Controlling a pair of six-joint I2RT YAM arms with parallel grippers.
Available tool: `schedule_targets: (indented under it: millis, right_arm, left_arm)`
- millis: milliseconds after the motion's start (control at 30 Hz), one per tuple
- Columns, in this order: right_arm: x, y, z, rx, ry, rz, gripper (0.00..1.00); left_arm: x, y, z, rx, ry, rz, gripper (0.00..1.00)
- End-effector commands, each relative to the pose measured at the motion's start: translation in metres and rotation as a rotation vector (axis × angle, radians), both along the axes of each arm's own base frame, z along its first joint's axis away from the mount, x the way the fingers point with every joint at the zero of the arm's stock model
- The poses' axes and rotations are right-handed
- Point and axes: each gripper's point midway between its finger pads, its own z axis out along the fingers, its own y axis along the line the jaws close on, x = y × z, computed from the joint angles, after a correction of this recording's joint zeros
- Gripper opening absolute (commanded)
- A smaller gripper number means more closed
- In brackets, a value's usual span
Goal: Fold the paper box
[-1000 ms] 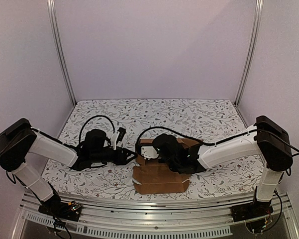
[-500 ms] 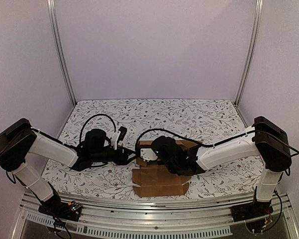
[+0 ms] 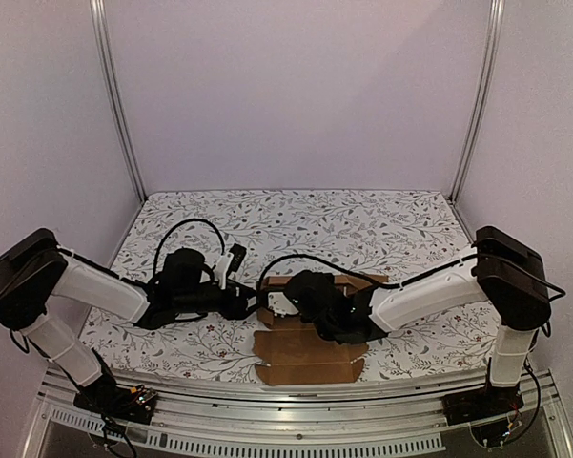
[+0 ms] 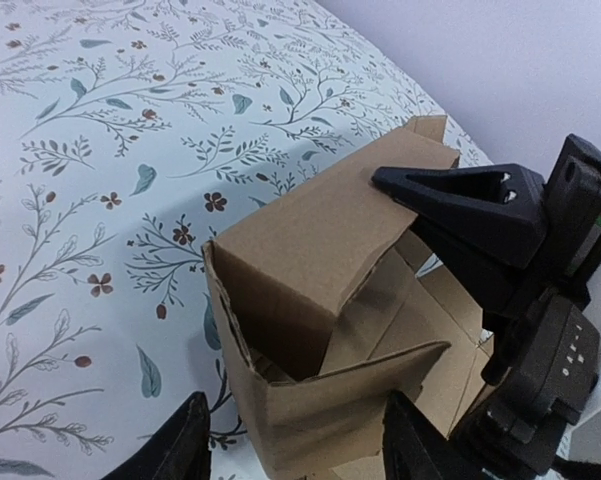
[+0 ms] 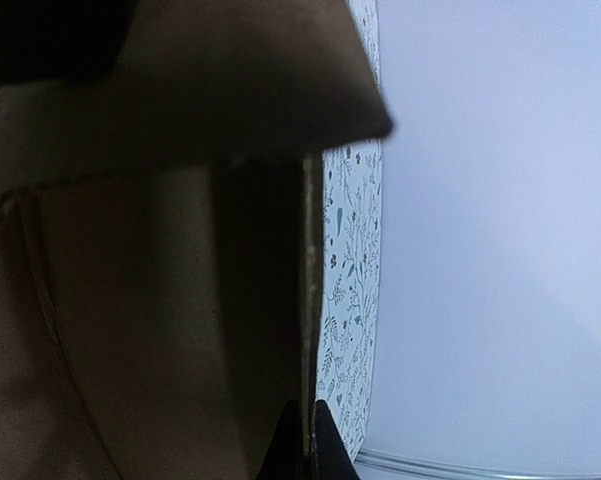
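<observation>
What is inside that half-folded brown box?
Only bare cardboard: the open corner of the paper box shows inner walls and folded flaps, with no contents. The right gripper, pinching a wall, covers the rest of the interior.

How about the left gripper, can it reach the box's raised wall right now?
Probably yes: the left gripper is open right in front of the box, with nothing between them; the right gripper pinches another wall.

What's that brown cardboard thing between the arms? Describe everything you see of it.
The plain brown cardboard box is half folded: a flat panel with notched flaps lies on the flowered tablecloth, while its far part stands up as walls. The right hand pinches one raised wall; the open left hand straddles a corner.
</observation>
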Motion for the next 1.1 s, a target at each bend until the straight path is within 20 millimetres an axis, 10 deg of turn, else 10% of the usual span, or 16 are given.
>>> schedule_targets:
  millis: [0,1067]
  right_arm:
    - [-0.003,0.006,-0.001,0.022,-0.011,-0.016,0.00]
    - [-0.027,0.015,0.009,0.045,-0.190,0.016,0.00]
  left_arm:
    - [-0.011,0.001,0.000,0.012,-0.008,-0.012,0.57]
    - [-0.032,0.015,-0.007,0.065,-0.027,0.007,0.60]
